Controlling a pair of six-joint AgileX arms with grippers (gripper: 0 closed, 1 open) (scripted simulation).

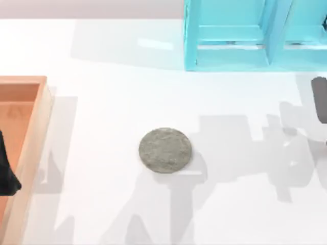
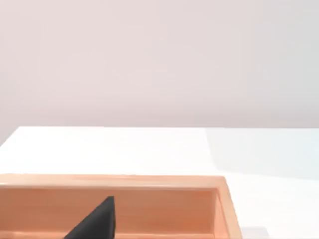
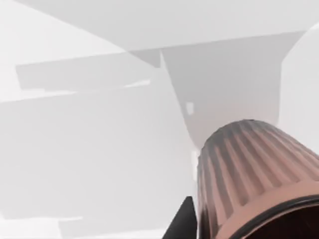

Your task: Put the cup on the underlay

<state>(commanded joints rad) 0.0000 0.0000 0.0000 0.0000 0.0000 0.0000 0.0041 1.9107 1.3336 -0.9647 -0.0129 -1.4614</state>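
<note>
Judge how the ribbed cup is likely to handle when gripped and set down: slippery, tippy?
The cup has ribbed sides, which probably help grip. It tapers, so it might slide along the fingers if squeezed loosely. The felt-like underlay looks flat and wide, so tipping seems unlikely.

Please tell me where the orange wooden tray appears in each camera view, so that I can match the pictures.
Top view: the orange wooden tray lies at the table's left edge and is cut off by the picture's border.
Left wrist view: its long wall runs along the lower part of the picture, with one corner showing.
Right wrist view: this camera faces the cup close up.
Shared landmark: the white table around the tray.
</note>
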